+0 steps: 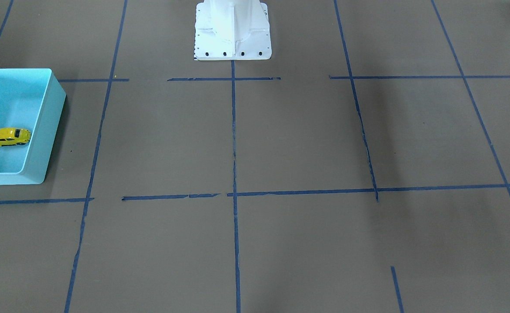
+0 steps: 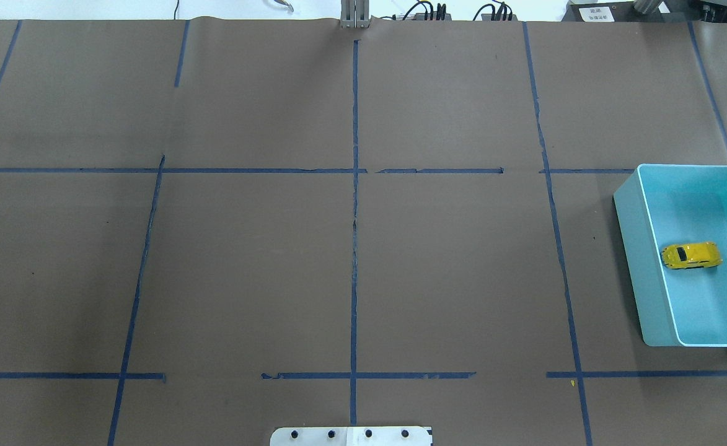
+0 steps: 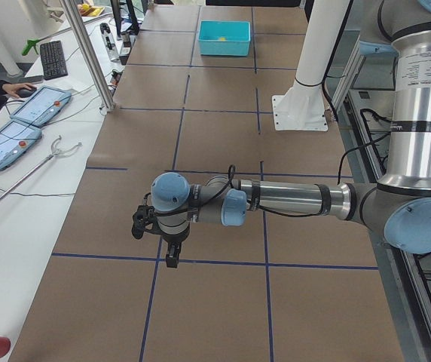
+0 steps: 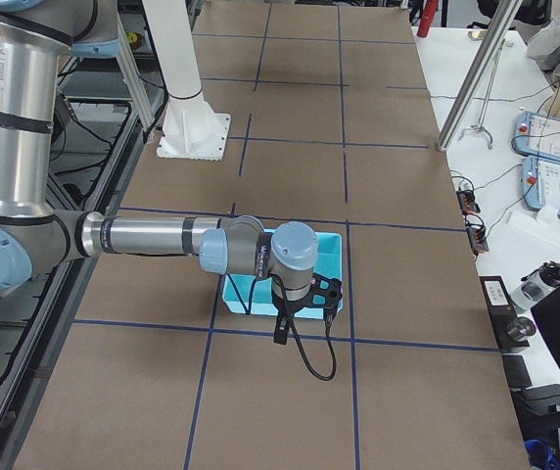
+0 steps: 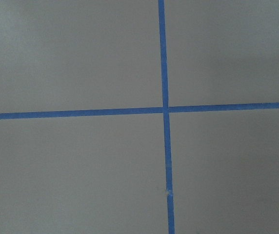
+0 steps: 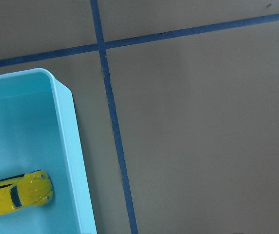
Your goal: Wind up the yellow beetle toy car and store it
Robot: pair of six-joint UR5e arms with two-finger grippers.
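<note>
Over the counter (image 2: 351,266), catalogued outward from my base:
1. Left pincer (image 3: 171,260), hanging above bare taped paper. I cannot tell its spread.
2. Right pincer (image 4: 280,336), hovering near the bin's corner. It is spread fully open.
3. At 3 o'clock, light blue bin (image 2: 633,248), holding the yellow beetle toy car (image 2: 691,255), ungripped.

Status: I judge storing done. Winding cannot be confirmed.

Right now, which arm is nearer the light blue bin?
The right arm: its wrist hangs by the light blue plastic bin; the left arm is far off.
</note>
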